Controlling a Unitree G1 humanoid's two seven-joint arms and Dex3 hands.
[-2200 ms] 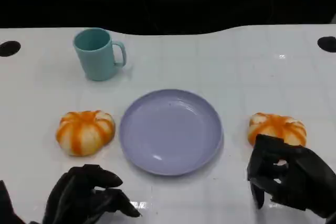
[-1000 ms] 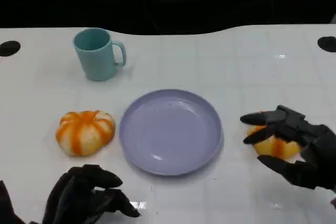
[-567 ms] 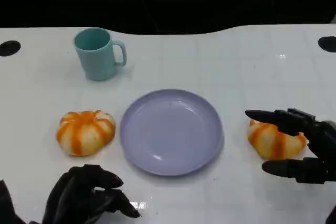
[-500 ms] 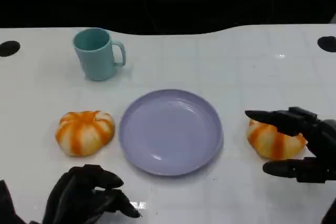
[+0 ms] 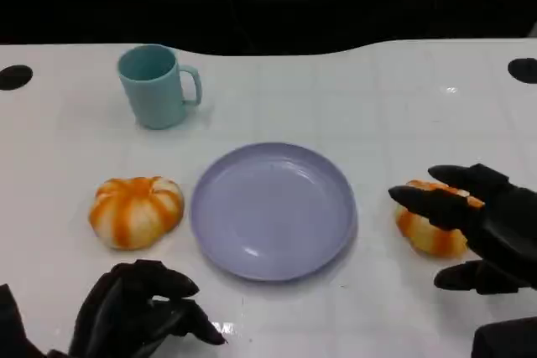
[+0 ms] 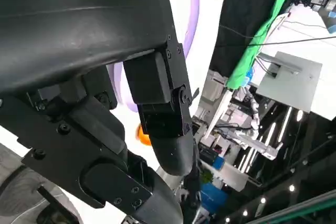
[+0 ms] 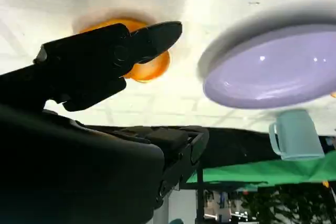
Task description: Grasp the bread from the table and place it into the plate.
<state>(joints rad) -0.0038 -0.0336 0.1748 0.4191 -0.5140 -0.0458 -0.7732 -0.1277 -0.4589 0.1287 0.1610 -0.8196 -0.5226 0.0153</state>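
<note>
The bread (image 5: 430, 230) I am going for is sitting on the table (image 5: 352, 98) just to the right of the plate (image 5: 273, 210), near it but not touching its rim. My right hand (image 5: 474, 228) is now open over it: the upper fingers (image 5: 424, 204) are hovering over the top of the bun and one lower finger is reaching in along the table below it. Half a second ago those fingers were spread above and below the bread, with most of its orange stripes showing; now much of it is covered, so the hand is closing in. It is not gripping yet, and the bread is still resting on the table. In the right wrist view one black finger (image 7: 152, 38) is crossing in front of the bread (image 7: 152, 69), with the plate (image 7: 273, 72) beyond.

I am reading this as the hand still getting into position, with the grasp, the lift and the short carry to the plate still ahead.

My left hand (image 5: 138, 312) is held still above the table with its fingers curled in on nothing, unchanged. A second striped bun (image 5: 136, 210) is lying left of the plate, and a teal mug (image 5: 157, 86) is standing farther back.
</note>
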